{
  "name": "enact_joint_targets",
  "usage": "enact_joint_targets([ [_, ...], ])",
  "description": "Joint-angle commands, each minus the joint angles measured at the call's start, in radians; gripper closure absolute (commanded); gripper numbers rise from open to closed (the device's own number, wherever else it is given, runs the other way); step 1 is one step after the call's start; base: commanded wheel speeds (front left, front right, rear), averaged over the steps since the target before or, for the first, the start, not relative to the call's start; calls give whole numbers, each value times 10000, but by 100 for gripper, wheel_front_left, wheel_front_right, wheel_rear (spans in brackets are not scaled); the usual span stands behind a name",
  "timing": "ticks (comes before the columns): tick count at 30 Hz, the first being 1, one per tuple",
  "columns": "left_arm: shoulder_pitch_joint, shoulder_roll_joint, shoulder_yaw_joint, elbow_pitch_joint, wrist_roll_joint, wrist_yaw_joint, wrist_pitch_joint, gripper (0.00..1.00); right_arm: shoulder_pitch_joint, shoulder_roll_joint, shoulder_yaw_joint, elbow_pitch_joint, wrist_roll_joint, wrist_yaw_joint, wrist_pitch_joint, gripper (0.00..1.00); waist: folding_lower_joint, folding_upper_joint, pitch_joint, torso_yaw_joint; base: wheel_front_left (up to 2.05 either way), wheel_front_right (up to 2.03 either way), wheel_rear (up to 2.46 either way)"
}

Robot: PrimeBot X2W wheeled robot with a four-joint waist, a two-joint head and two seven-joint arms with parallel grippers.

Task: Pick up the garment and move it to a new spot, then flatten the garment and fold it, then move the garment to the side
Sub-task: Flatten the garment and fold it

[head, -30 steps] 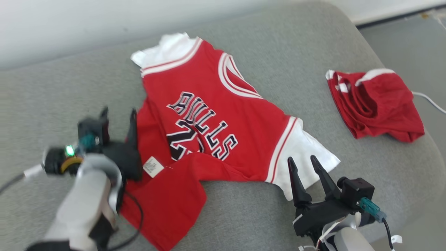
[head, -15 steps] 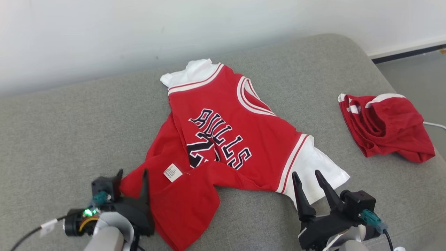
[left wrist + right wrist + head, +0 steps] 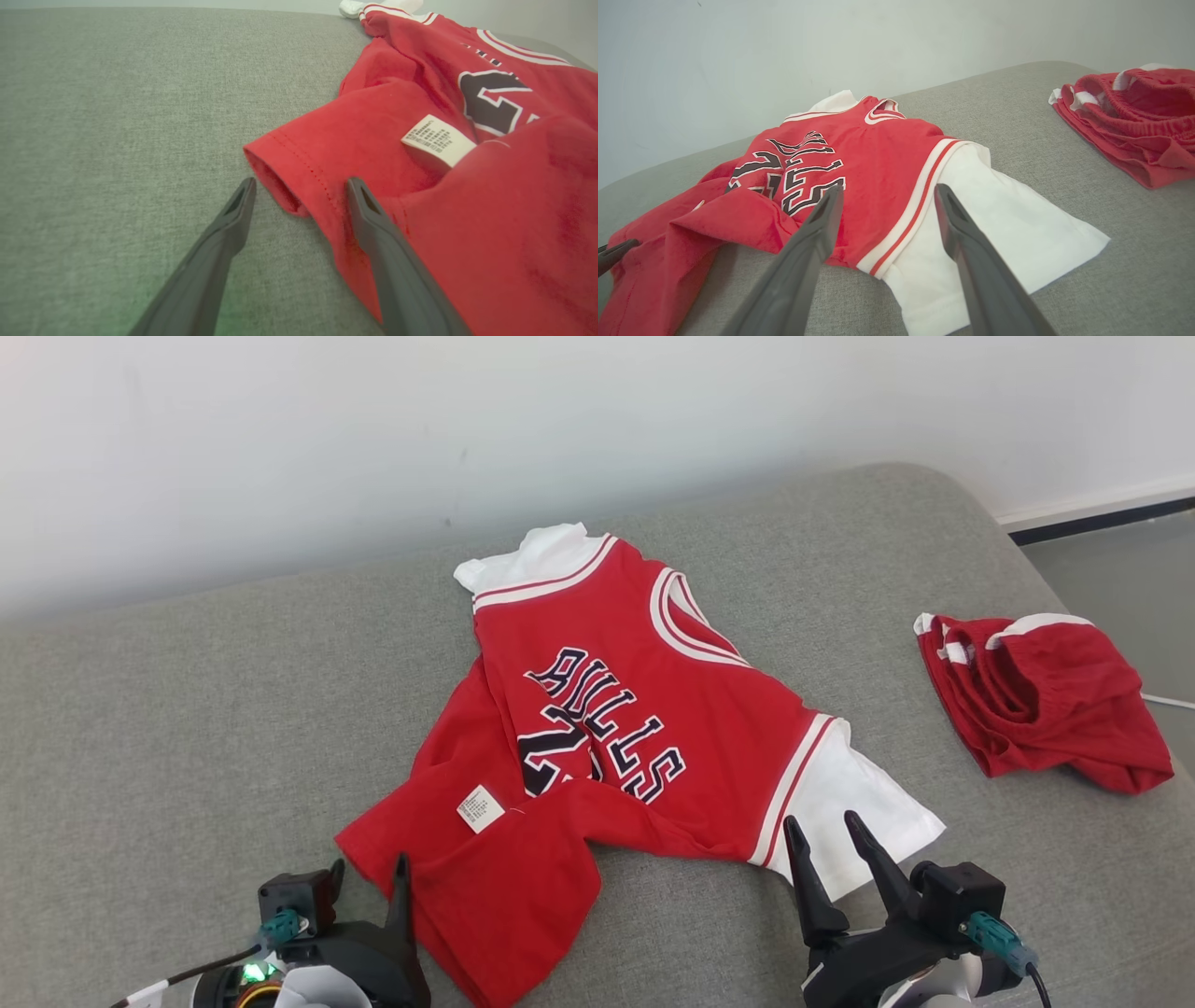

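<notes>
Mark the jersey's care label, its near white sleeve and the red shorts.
care label (image 3: 437, 140), left wrist view, middle of the tag
white sleeve (image 3: 1008, 219), right wrist view, its flat middle
red shorts (image 3: 1055, 709), head view, the bunched middle

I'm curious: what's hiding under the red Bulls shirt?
The red shirt lies on the grey cushion, which shows all around it. Its lower part is folded over itself. Anything beneath the cloth is covered.
</notes>
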Motion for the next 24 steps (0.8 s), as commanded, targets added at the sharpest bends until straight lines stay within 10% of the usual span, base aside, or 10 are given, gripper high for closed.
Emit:
enact_joint_targets([
  [1, 47, -22, 89, 22, -20, 35, -29, 0, 48, -44, 37, -38, 30, -26, -41, 0, 1, 1, 45, -2, 0, 0, 0],
  [6, -271, -96, 129, 210, -53, -198, -29, 0, -82, -76, 128, -54, 94, -26, -41, 0, 1, 1, 219, -66, 0, 0, 0],
  [8, -423, -67, 54, 376, 37, -262, -28, 100, -134, -79, 138, -70, 95, -26, -41, 0, 1, 1, 312, -93, 0, 0, 0],
  [24, -2928, 1997, -103, 17, 1407, -447, 81, 100, -342, 105, -26, -68, 167, -26, -41, 0, 1, 1, 801, -199, 0, 0, 0],
])
